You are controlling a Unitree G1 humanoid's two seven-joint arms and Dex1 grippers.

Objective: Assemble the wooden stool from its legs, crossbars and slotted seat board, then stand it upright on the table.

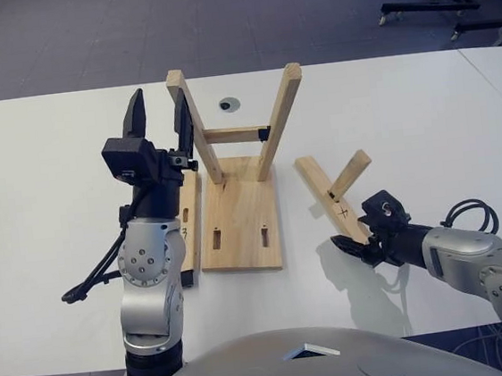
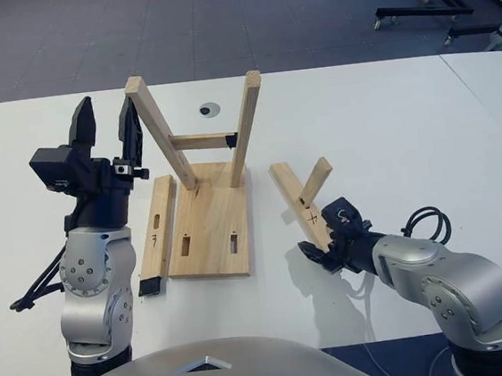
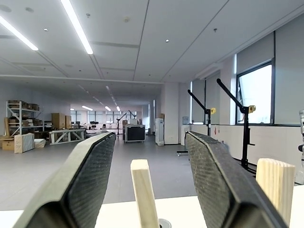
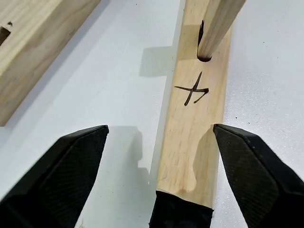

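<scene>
You have one seat board (image 1: 239, 216) lying flat in the middle of the counter (image 1: 52, 173), its long axis running near to far, with two open slots showing toward its near end.

Count four legs. Two upright legs (image 1: 192, 127) stand at the board's far end, leaning away from each other at the top. One crossbar (image 1: 232, 135) joins them, running left to right.

The third leg (image 2: 158, 229) lies flat just beside the board's left edge and parallel to it. Its dark cap is at the near end.

The fourth leg (image 1: 331, 196), marked with a cross, lies to the right of the board and apart from it. It runs near to far with the far end swung left. A second crossbar (image 1: 350, 174) is plugged into its middle and slants up toward the far right.

Your right hand (image 4: 159, 130) is low at that leg's near end. It is spread wide with one finger on each side of the wood, and neither finger touches it.

Your left hand (image 1: 159, 97) is raised just left of the standing legs. Its fingers point up and away, partly open and holding nothing.
</scene>
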